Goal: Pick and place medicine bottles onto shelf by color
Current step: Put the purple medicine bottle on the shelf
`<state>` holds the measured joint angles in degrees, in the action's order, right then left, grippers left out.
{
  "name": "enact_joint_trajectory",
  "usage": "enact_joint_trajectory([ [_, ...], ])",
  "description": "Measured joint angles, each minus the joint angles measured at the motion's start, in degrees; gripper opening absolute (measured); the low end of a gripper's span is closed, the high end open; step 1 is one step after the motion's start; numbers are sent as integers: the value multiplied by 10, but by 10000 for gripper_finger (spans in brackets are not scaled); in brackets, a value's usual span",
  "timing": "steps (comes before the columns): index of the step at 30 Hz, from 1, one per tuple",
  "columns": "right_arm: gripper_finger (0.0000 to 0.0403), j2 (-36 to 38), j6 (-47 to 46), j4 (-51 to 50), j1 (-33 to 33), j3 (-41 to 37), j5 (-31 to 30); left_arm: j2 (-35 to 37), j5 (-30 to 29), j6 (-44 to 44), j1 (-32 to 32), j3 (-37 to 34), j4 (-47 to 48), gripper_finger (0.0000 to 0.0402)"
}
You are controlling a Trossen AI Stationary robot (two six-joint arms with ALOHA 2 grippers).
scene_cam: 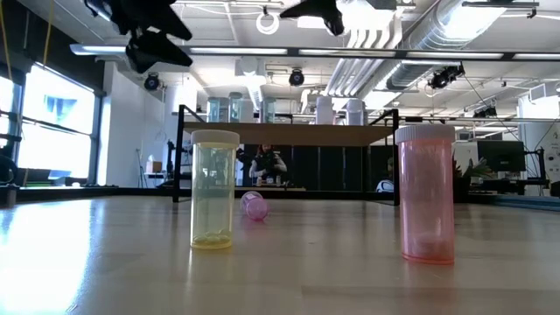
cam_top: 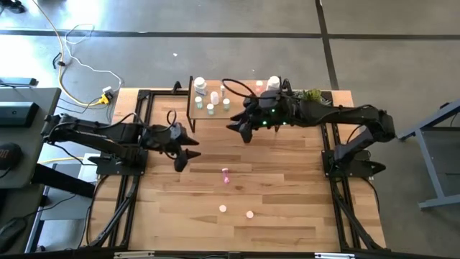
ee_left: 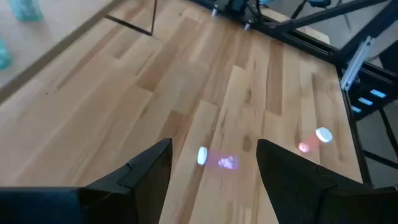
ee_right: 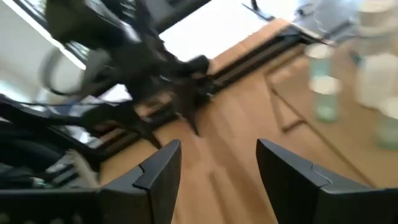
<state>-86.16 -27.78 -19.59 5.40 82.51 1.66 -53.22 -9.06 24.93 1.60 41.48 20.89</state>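
Lying on its side near the table's middle, well in front of the shelf (cam_top: 208, 108): a pink bottle (cam_top: 226, 175), white cap showing. Farther from the shelf, two more upright, one yellow-tinted (scene_cam: 214, 189), one pink (scene_cam: 427, 194). Already on the shelf, a cluster of white and green-tinted bottles (cam_top: 210, 97). Left gripper (cam_top: 188, 153) fingers wide, empty, high up to the left of the fallen bottle: likely drawing away. Next calls for the right gripper lowering and straddling it. Right gripper (cam_top: 238, 129) fingers apart, empty, just in front of the shelf.

Two dark, near-black jointed arms: the left arm (cam_top: 108, 137) and the right arm (cam_top: 338, 115), whose wrist carries what looks like small green lights and looping black cables.
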Motion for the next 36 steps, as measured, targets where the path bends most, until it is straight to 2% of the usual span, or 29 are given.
enact_joint_trajectory([
  [2, 200, -16, -7, -8, -12, 27, 0, 7, 0, 0, -3, -4, -1, 225],
  [5, 200, -44, -16, -78, -23, 68, -18, 21, -1, -8, -2, -5, 16, 225],
  [9, 200, -78, -74, -163, -26, 107, -28, 52, -1, -26, -2, -5, 47, 225],
  [13, 200, -112, -124, -195, -42, 120, -15, 89, -1, -30, -2, -5, 87, 225],
  [18, 200, -149, -192, -217, -61, 120, 1, 128, -1, -34, -2, -5, 130, 225],
  [24, 200, -200, -260, -216, -78, 120, 5, 149, -1, -45, -2, -5, 128, 225],
  [36, 200, -282, -318, -210, -93, 120, 0, 149, 0, -65, -2, -5, 128, 225],
])
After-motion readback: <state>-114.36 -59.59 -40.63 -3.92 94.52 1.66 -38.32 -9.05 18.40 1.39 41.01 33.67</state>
